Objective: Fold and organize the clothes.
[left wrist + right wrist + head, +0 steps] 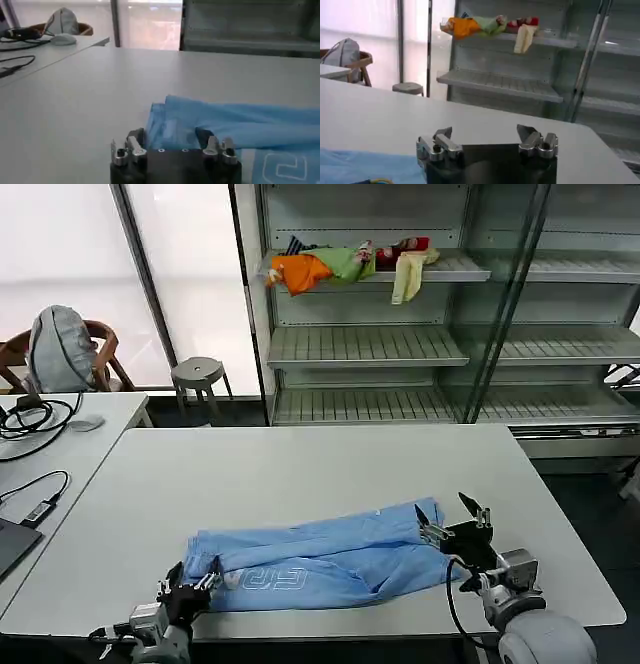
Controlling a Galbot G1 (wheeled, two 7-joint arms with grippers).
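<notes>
So we're mid-fold: shirt in a long band, left gripper and right gripper open and empty at its ends; next, grab both ends.

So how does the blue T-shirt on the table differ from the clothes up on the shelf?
The light blue T-shirt lies stretched out in a long folded band on the white table; the shelf garments sit bunched in a heap on the top shelf, one cream piece hanging over its edge. The T-shirt is a single colour with white lettering; the heap mixes orange, green, red and cream. The left gripper and right gripper flank the T-shirt.
</notes>
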